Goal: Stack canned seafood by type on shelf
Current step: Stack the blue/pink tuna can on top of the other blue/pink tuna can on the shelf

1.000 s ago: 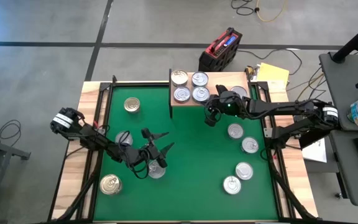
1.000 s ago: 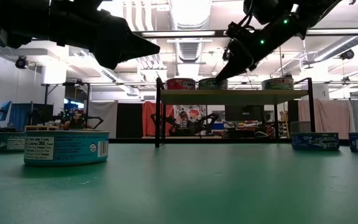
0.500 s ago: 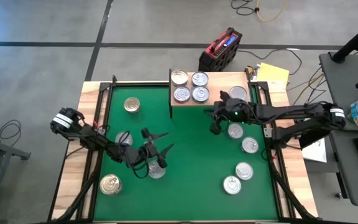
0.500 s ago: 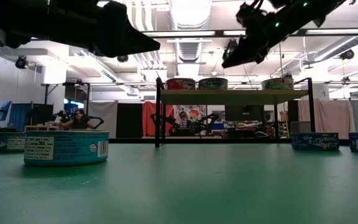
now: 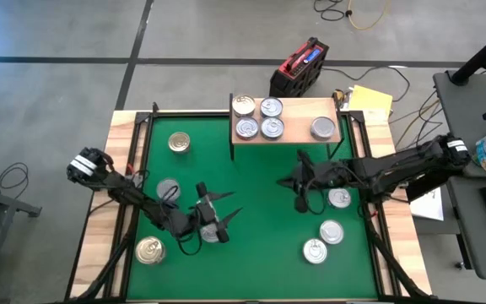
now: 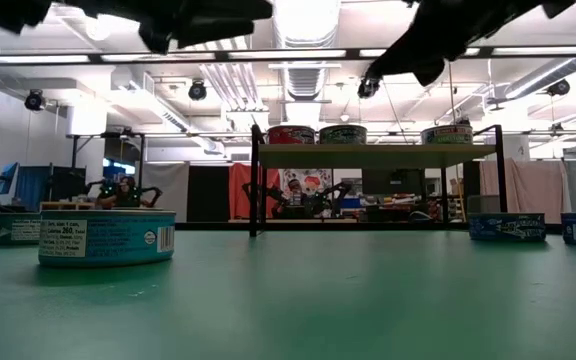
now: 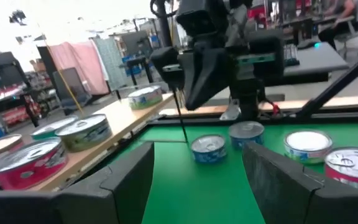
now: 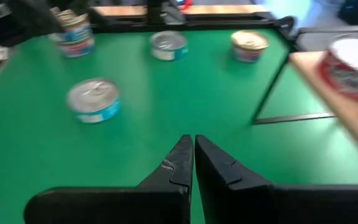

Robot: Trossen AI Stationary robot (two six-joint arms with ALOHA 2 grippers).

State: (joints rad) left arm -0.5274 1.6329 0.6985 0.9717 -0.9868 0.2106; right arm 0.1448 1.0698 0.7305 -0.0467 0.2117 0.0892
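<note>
The shelf (image 5: 298, 111) stands at the mat's far edge with several canned seafood tins on it (image 5: 258, 116), and one tin (image 5: 323, 127) sits apart at its right end. More tins rest flat on the green mat: four on the left (image 5: 178, 142) and four on the right (image 5: 332, 231). My left gripper (image 5: 226, 206) hovers open and empty above a silver tin (image 5: 213, 236), well above the mat. My right gripper (image 5: 287, 181) is shut and empty, in the air near the shelf's front, above the mat.
A wooden border (image 5: 123, 152) frames the mat. Bare green mat (image 5: 264, 245) lies between the two groups of tins. A red and black case (image 5: 298, 69) and yellow papers (image 5: 369, 101) lie beyond the far edge. The shelf's thin black legs (image 6: 255, 185) stand on the mat.
My right gripper has swung away from the shelf's front edge toward the table's near edge and slightly right, staying shut. My left gripper has risen a little, rolled and shifted slightly rightward, staying open. No tin has moved.
</note>
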